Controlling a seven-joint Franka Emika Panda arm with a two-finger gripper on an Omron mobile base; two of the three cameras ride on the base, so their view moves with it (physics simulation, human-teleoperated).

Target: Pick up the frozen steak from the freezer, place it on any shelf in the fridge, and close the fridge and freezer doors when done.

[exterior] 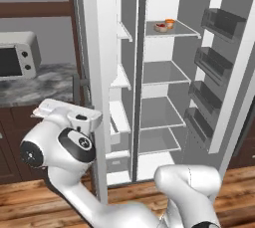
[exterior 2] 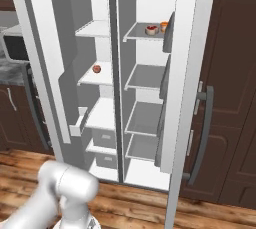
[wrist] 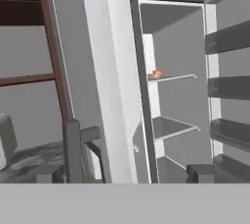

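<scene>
Dark brown kitchen cabinets (exterior 2: 235, 73) all around, wooden floor (exterior: 30, 202) below, tall white side-by-side unit standing wide open ahead of the pincer (wrist: 127, 176).

Pincer seen from the hand view only as two small dark tips at the bottom edge, well apart, nothing between them; open and empty. Not resolvable in the base views, where only the white arm (exterior: 64, 147) folds up in the foreground.

Ahead and left of the pincer: freezer door (wrist: 93, 71), swung out edge-on, with its dark grey bar handle (wrist: 73, 149) just beside the left tip. Freezer (exterior 2: 100, 73) behind that door, narrow, with short white shelves and drawers. Frozen steak (exterior 2: 96, 68), small, round and reddish, resting on the second freezer shelf from the top, well apart from the pincer.

Ahead and right: fridge (exterior: 164, 72) with broad pale grey shelves, a bowl (exterior: 161, 27) and an orange item (exterior: 170, 23) side by side on the top one. Farther right, fridge door (exterior: 234, 72) open, dark inner bins (exterior: 219, 23) stacked down it.

Off to the left, grey marbled surface (exterior: 30, 85) carrying a toaster oven (exterior: 17, 55).
</scene>
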